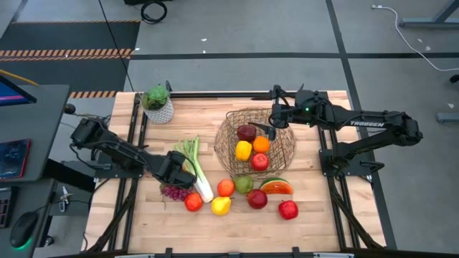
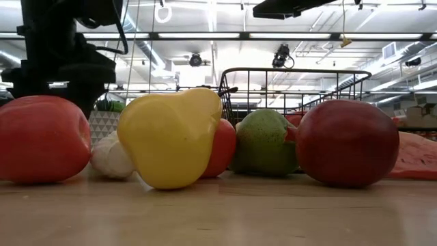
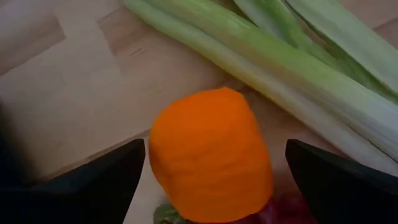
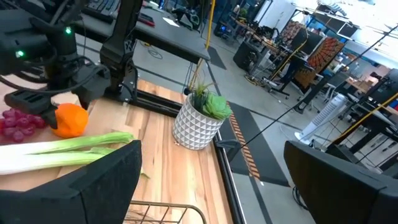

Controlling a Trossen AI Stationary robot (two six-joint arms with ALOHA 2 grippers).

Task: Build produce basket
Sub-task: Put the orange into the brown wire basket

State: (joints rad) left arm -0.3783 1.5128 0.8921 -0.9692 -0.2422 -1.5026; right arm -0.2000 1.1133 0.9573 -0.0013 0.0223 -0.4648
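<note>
We see the wooden bench [image 1: 122, 208] with both arms over it. The basket [image 1: 228, 147] sits right of centre toward the far edge, holding a dark red apple [image 1: 247, 132], an orange [image 1: 261, 144], a yellow pepper [image 1: 243, 150] and a second red apple [image 1: 259, 162].

Right pincer [image 1: 270, 130] hangs over the basket's far rim, jaws wide, holding nothing. Left pincer [image 1: 188, 174] is low at the bench, left of the basket, jaws wide and straddling an orange [image 3: 210, 155]; we can't tell if the fingers [image 3: 93, 186] touch it. That orange sits just beside the leek [image 1: 195, 168], with the purple grapes [image 1: 174, 191] right next to it.

Rest of the produce is in a loose row in front of the basket: a watermelon slice [image 1: 276, 187], a green pear [image 1: 244, 183], a dark red apple [image 1: 257, 198], a bright red apple [image 1: 288, 209], a red-orange fruit [image 1: 226, 188], a yellow pear [image 1: 221, 206] and another red-orange fruit [image 1: 193, 202]. In the low view we get the yellow pear [image 2: 167, 137] up front between red fruit, with the green pear [image 2: 265, 142] and basket wire behind.

A small potted plant [image 1: 158, 104] in a white pot stands at the far-left corner of the bench, well apart from the produce.
</note>
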